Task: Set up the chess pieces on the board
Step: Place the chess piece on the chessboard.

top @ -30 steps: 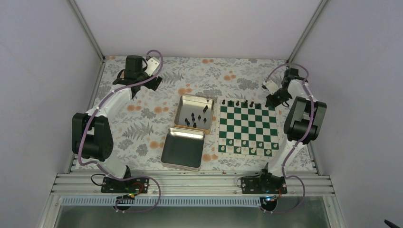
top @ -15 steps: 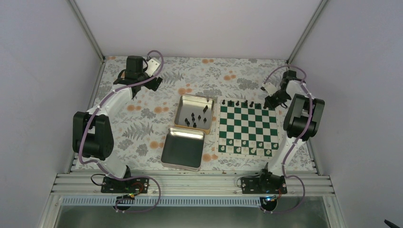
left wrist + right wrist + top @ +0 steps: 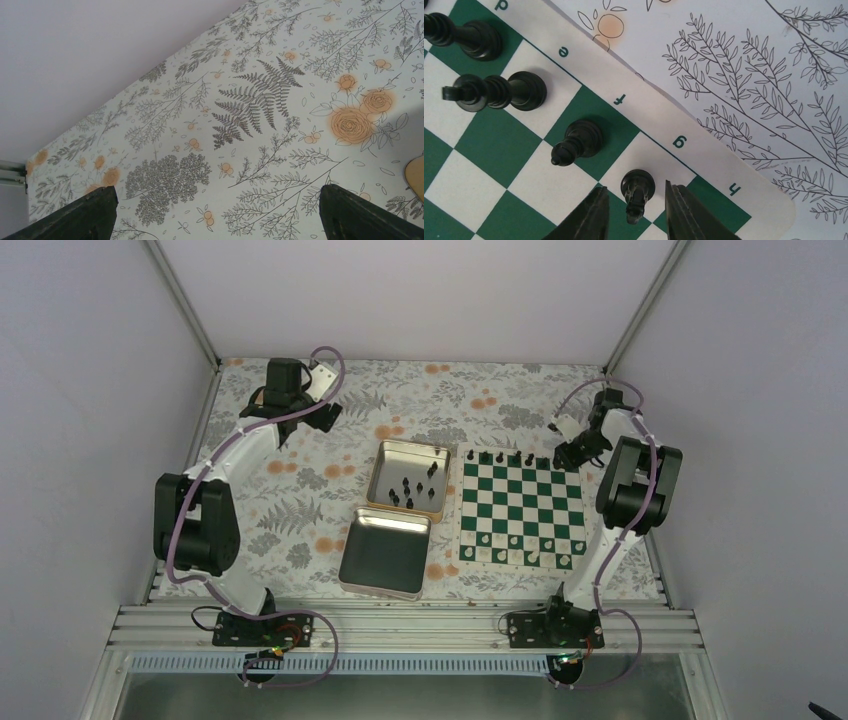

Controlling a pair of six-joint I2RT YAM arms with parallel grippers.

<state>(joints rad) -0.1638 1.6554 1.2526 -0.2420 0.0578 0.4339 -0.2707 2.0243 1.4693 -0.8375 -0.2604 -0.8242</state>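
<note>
Right gripper (image 3: 636, 207): fingers (image 3: 596, 215) spread, one on each side of a black piece (image 3: 638, 189). We see a thin gap on both sides, so they are not touching it. The piece stands on the white square below the letter g, in the edge row of the board (image 3: 499, 145).

Three more black pieces (image 3: 576, 142) stand along that same row, on the squares marked f, e and d. Past the board's pale border lies the flowered tablecloth (image 3: 744, 75).

From above, we place this gripper at the far right corner of the board, with its arm folded along the board's right edge. White pieces (image 3: 533, 558) sit in the rows nearest the arm bases.

Left gripper (image 3: 215, 215): fingers (image 3: 87, 212) held wide apart, and only tablecloth shows between them. From above it is at the far left of the table, well apart from the board.

A tin (image 3: 383, 462) lies just beside the board's left edge and holds a cluster of black pieces. A second tin (image 3: 385, 555) lies just on its near side.
</note>
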